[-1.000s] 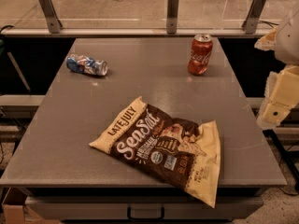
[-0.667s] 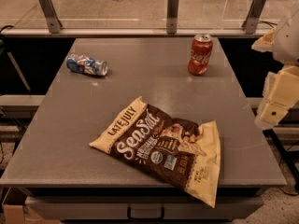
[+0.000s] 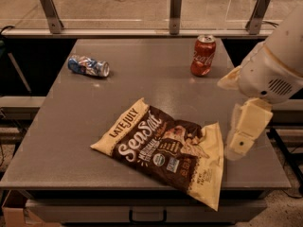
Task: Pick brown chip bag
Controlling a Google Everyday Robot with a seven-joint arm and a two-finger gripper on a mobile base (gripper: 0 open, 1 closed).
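Note:
The brown chip bag (image 3: 165, 148) lies flat on the grey table (image 3: 142, 84), near the front edge. It is dark brown with cream-yellow ends and white "Sea Salt" and dark brown "Late July" lettering. My gripper (image 3: 240, 145) hangs from the white arm (image 3: 274, 65) at the right side of the table. It is just right of the bag's cream right end and above the table top. It holds nothing that I can see.
An upright red soda can (image 3: 203, 55) stands at the back right, close behind the arm. A crushed blue-silver can (image 3: 88, 65) lies at the back left. A glass rail with metal posts (image 3: 175, 12) runs behind the table. A drawer handle (image 3: 147, 217) sits under the front edge.
The arm and gripper have moved left, further over the table and closer to the bag's right end. The bag and both cans have not moved.

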